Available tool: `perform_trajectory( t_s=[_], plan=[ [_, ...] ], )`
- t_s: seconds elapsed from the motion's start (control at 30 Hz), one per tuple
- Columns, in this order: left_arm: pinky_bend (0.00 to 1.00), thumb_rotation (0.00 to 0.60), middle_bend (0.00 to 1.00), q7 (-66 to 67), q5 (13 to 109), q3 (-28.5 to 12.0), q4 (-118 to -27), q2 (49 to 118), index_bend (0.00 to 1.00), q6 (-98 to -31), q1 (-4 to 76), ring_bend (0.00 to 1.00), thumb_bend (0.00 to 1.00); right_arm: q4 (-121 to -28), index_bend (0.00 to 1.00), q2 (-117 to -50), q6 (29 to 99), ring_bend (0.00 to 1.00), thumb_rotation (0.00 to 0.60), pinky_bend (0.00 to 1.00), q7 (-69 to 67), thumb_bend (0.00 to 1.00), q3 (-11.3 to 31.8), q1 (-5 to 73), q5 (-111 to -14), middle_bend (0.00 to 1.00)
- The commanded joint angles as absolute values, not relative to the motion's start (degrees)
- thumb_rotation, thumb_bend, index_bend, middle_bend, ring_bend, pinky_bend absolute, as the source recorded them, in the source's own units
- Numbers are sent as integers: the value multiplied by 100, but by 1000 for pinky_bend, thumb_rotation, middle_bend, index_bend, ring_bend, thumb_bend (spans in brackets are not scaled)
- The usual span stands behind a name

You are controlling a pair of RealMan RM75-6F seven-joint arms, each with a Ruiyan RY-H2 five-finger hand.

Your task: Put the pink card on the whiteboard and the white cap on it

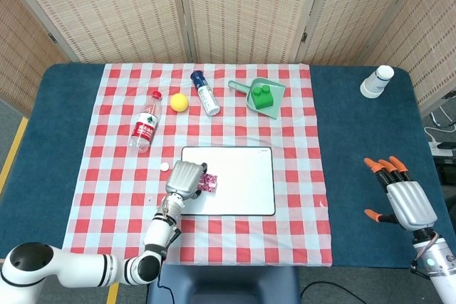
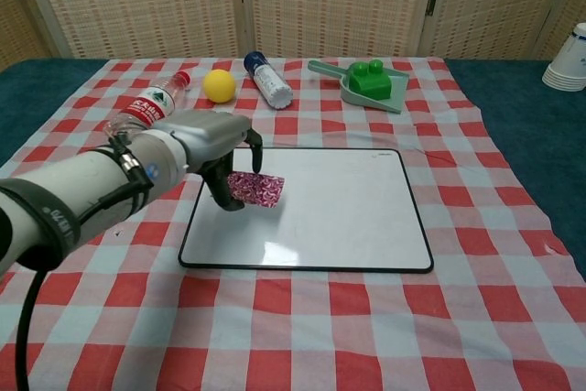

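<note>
My left hand [image 1: 184, 178] [image 2: 217, 148] holds the pink patterned card [image 1: 208, 182] [image 2: 255, 189] just above the left part of the whiteboard [image 1: 242, 183] [image 2: 339, 208]. The small white cap [image 1: 164, 166] lies on the checked cloth just left of the whiteboard's top left corner; the chest view hides it behind my left arm. My right hand [image 1: 400, 195] hovers open over the blue table at the far right, fingers spread, holding nothing.
Behind the whiteboard lie a water bottle [image 1: 145, 127] [image 2: 145, 109], a yellow ball [image 1: 179, 102] [image 2: 219, 85], a blue-capped bottle [image 1: 205, 93] [image 2: 267, 81] and a green dustpan with a green block [image 1: 261, 96] [image 2: 364, 82]. Stacked paper cups [image 1: 376, 81] [image 2: 569, 59] stand at the far right.
</note>
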State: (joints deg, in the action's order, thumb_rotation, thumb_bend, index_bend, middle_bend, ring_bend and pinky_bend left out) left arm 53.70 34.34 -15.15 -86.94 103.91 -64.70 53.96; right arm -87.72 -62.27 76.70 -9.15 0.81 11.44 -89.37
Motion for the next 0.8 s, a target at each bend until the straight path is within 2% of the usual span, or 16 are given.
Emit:
perform_trajectory(
  t_s=[0.03,0.47,0.6,0.8],
  plan=[
    [1000,600,1000,5404,3241,-1580,-8211,10742,420,-6277,5633,1000,260,-8734,29,-6211,7620,52,600,63,-989,27,77,1163,-8919,153],
    [1000,600,1000,5289,3311,-1860,-7430,11396,399,-6205,6109,1000,260,-8689,29,-6159,7643,52,600,63,-1179,27,73,1157,-8932,153],
    [1000,600,1000,5174,3369,-1883,-7368,11397,343,-6196,6095,1000,238,-8685,29,-6158,7653,52,600,63,-1181,27,75,1151,-8930,153],
    [1000,600,1000,5142,3415,-1861,-7476,11250,334,-6264,6024,1000,215,-8683,29,-6169,7636,52,600,63,-1153,27,69,1157,-8930,153]
  ],
)
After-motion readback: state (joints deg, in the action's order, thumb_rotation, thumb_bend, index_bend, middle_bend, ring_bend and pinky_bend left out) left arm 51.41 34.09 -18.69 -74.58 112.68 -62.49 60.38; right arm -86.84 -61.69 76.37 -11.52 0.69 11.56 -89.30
